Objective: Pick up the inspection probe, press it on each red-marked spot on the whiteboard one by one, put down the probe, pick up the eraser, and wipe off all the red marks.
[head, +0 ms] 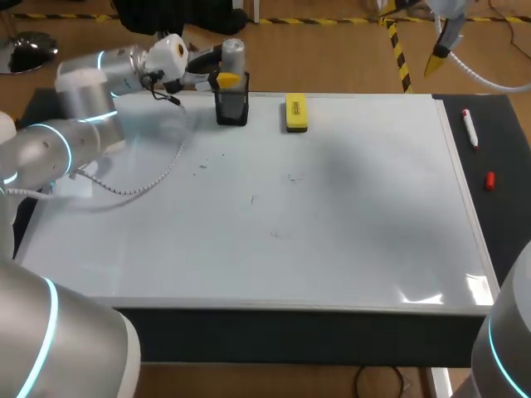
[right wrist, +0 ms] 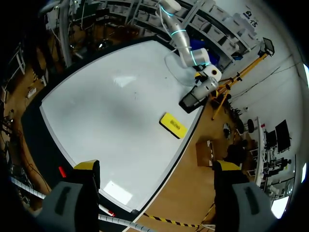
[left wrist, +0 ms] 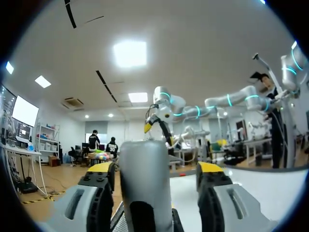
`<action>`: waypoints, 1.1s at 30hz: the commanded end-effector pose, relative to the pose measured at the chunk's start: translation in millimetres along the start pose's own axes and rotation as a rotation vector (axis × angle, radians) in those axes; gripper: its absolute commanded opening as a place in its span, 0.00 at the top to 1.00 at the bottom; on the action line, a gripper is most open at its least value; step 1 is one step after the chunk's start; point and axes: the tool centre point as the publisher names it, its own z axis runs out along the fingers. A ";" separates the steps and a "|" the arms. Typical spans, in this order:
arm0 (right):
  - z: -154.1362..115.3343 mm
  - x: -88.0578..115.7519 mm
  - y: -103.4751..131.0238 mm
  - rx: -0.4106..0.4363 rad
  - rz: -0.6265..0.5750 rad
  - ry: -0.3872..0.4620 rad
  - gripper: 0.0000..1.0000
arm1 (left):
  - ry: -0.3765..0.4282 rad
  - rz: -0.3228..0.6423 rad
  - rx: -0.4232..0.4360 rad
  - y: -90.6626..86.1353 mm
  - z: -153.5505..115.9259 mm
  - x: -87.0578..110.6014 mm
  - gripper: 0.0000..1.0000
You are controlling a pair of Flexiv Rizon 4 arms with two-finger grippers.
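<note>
The grey inspection probe (head: 233, 55) stands upright in a black holder (head: 232, 109) at the whiteboard's (head: 348, 232) far edge. My left gripper (head: 227, 80) is around the probe (left wrist: 145, 183). In the left wrist view one finger lies close against the probe, and the other finger (left wrist: 210, 169) stands clear of it with a gap, so the left gripper (left wrist: 155, 166) is open. The yellow eraser (head: 295, 113) lies flat just right of the holder, and it shows in the right wrist view as well (right wrist: 174, 125). Several small faint marks (head: 294, 177) dot the board. My right gripper (right wrist: 157, 166) hangs open high above the far right corner.
A red marker pen (head: 470, 128) and a red cap (head: 490, 180) lie on the dark table strip right of the board. A white cable (head: 158, 178) from my left arm trails over the board's left part.
</note>
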 end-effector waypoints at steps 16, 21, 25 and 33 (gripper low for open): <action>-0.8 0.1 -0.1 0.003 -0.002 0.003 0.00 | -0.056 0.163 -0.257 -42.9 2.2 28.0 0.00; -0.8 0.1 -0.1 0.003 -0.002 0.003 0.00 | -0.084 0.174 -0.280 -54.5 -4.4 37.5 0.00; -0.8 0.1 -0.1 0.003 -0.002 0.003 0.00 | -0.102 0.195 -0.293 -60.8 -10.7 42.7 0.00; -0.8 0.1 -0.1 0.003 -0.002 0.003 0.00 | -0.154 0.246 -0.317 -80.2 -21.0 52.4 0.00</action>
